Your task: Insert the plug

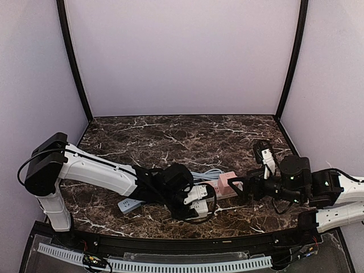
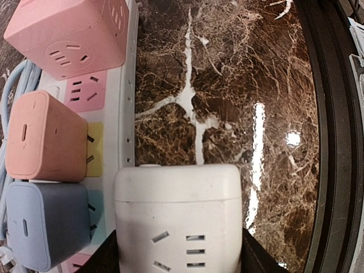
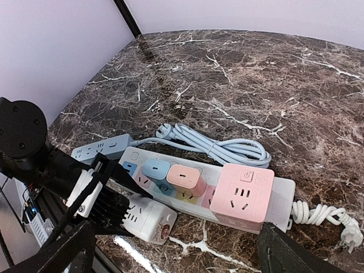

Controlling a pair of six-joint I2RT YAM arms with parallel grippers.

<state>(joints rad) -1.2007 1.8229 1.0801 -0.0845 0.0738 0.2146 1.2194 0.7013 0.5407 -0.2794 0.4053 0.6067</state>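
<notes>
Here, left end effector (image 2: 179,259) pinches the white plug (image 2: 176,207); right end effector (image 3: 176,239) spread wide.

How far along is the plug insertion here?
Seated in the power strip: the pink cube adapter, orange adapter and blue adapter. In hand: the left pincer has its fingers on both sides of the white cube adapter, which rests on the table beside the strip. Left: lift it, align it with a free socket and press it in. The right pincer hangs open near the strip's pink end.
</notes>
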